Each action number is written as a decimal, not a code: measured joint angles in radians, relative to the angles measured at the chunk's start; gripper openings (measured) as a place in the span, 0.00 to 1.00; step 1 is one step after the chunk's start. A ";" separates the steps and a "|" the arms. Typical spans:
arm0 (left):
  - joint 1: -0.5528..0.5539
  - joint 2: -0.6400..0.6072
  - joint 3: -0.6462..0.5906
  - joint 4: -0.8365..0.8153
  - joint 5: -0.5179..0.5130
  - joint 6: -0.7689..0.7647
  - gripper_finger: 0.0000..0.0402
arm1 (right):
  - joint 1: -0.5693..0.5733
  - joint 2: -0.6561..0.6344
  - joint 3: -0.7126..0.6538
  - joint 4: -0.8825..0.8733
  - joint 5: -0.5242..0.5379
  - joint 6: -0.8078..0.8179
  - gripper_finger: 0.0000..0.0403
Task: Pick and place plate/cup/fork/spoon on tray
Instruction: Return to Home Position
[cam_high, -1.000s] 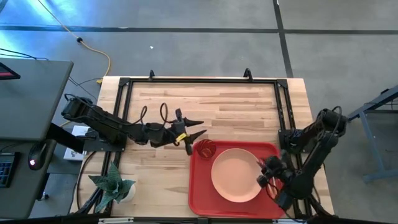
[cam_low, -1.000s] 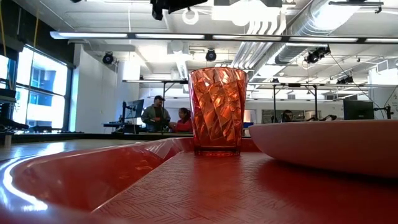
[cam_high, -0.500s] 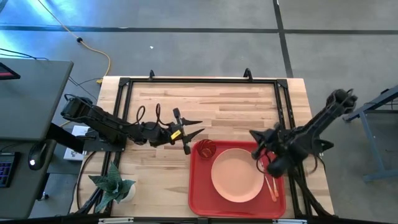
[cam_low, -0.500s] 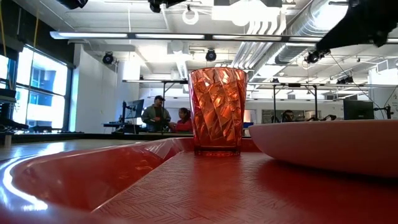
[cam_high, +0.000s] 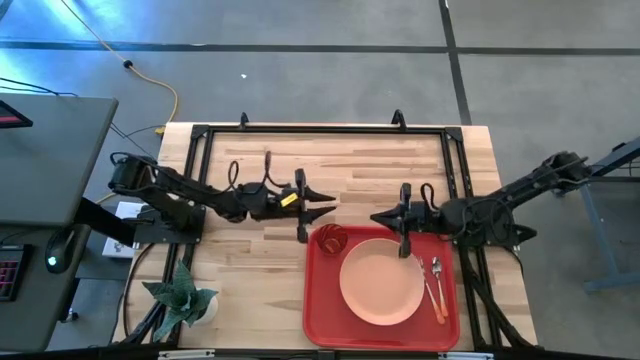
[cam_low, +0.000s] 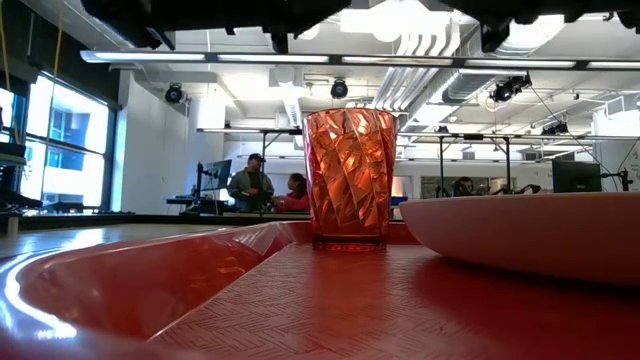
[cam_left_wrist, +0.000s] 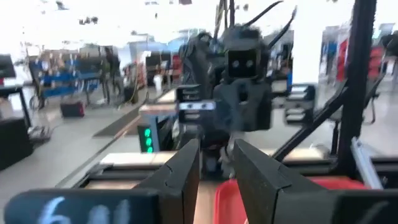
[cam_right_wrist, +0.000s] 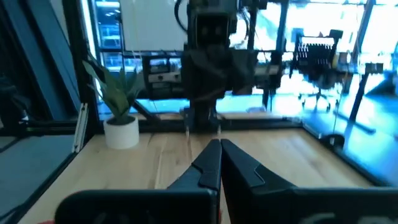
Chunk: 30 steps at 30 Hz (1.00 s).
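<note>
Red tray (cam_high: 318, 310) sits on the wood table (cam_high: 350, 160) toward the right arm's side w/ all four items on it, so the placing looks done to me. Plate (cam_high: 381, 281) takes the middle. Cup (cam_high: 331, 240) stands upright in the tray corner nearest the left arm, just beside the plate. Fork (cam_high: 424, 278) and spoon (cam_high: 437, 268) lie side by side on the strip btw the plate and the tray's right rim, handles roughly parallel. I take the one nearer the plate for the fork, but it's too small to be sure.

Left gripper (cam_high: 333, 202) hovers over bare wood just off the cup's corner, fingers apart w/ a clear gap and nothing in it. Right gripper (cam_high: 374, 217) hangs by the tray's far edge near the plate, fingers pressed together, empty. They point at each other, and each wrist cam sees the other arm head-on.

Neither carries anything b/c nothing's left to carry, so I read this as the homing stage. Low view shows only dark arm parts along the top, well above the cup. The cup's the tall item nearest the left arm, so I'd keep height while backing off.
</note>
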 joint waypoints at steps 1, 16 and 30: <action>0.000 0.003 -0.013 0.039 0.002 0.001 0.21 | -0.013 -0.012 0.002 -0.001 -0.022 -0.023 0.00; 0.051 -0.342 -0.377 0.248 -0.005 0.000 0.11 | -0.131 -0.356 0.001 -0.317 -0.125 -0.023 0.00; 0.038 -0.619 -0.618 0.328 -0.174 0.026 0.11 | -0.152 -0.748 0.020 -0.631 -0.059 -0.060 0.00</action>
